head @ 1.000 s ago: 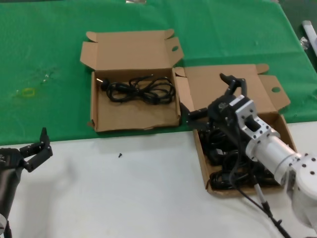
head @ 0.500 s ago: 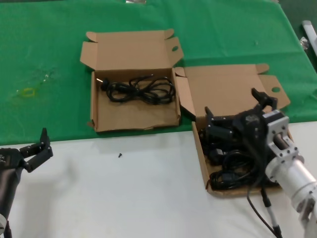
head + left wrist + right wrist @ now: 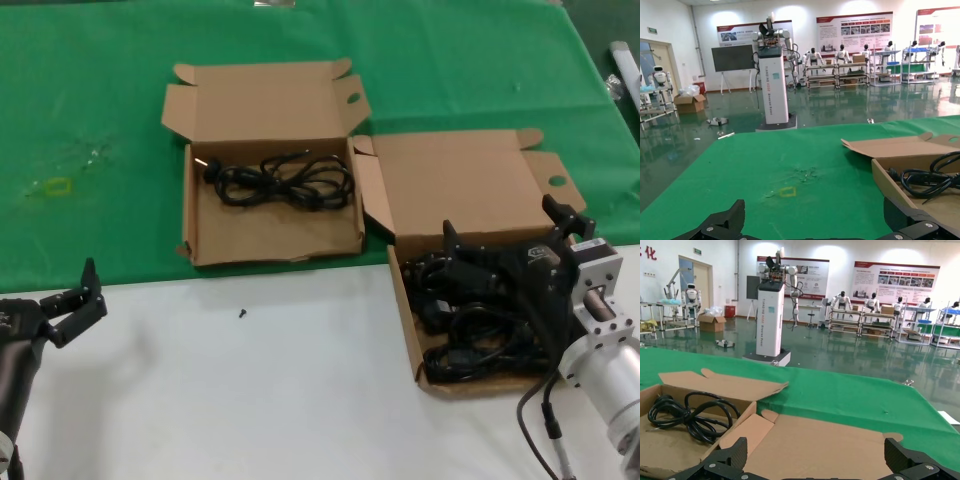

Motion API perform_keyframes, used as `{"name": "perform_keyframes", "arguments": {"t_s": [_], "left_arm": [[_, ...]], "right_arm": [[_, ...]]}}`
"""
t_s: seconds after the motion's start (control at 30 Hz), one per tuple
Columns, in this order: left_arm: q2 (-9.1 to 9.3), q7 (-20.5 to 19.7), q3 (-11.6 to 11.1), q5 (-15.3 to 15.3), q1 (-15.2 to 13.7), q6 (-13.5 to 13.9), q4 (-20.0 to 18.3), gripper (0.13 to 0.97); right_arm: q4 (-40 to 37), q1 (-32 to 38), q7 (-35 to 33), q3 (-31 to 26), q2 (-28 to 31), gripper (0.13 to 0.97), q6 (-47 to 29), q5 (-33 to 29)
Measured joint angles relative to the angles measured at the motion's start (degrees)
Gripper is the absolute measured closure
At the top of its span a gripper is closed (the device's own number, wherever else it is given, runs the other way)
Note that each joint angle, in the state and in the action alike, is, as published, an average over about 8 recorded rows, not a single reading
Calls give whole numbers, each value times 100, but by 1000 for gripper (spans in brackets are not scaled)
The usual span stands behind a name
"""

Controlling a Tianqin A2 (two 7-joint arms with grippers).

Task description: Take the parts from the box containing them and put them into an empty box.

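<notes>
The squarish box (image 3: 404,318) with the tall lid (image 3: 455,180) sits at the right and holds a tangle of black cords (image 3: 470,335). My right gripper (image 3: 508,228) hovers over its rear part, open, nothing between the fingers. In the right wrist view the gripper (image 3: 820,467) faces that lid panel (image 3: 840,440). The wider box (image 3: 270,232) at the left holds one coiled black cord (image 3: 285,180), also seen as the cord (image 3: 687,415) in the right wrist view. My left gripper (image 3: 75,300) is parked open at the near left over the white table.
Green cloth (image 3: 100,100) covers the far half of the table and white surface (image 3: 250,400) the near half. A small black speck (image 3: 242,313) lies on the white part. A yellow mark (image 3: 57,186) is on the cloth at the left.
The right gripper has swung right and back toward me, from the right box's left edge to above its cords. The left arm has not moved.
</notes>
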Motion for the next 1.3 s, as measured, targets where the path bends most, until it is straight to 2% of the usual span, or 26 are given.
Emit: {"name": "perform_keyframes", "arguments": {"t_s": [1.3], "left_arm": [[0, -2, 0, 0, 0, 0, 0, 132]], "right_arm": [[1, -1, 1, 0, 0, 129, 1, 0]]}}
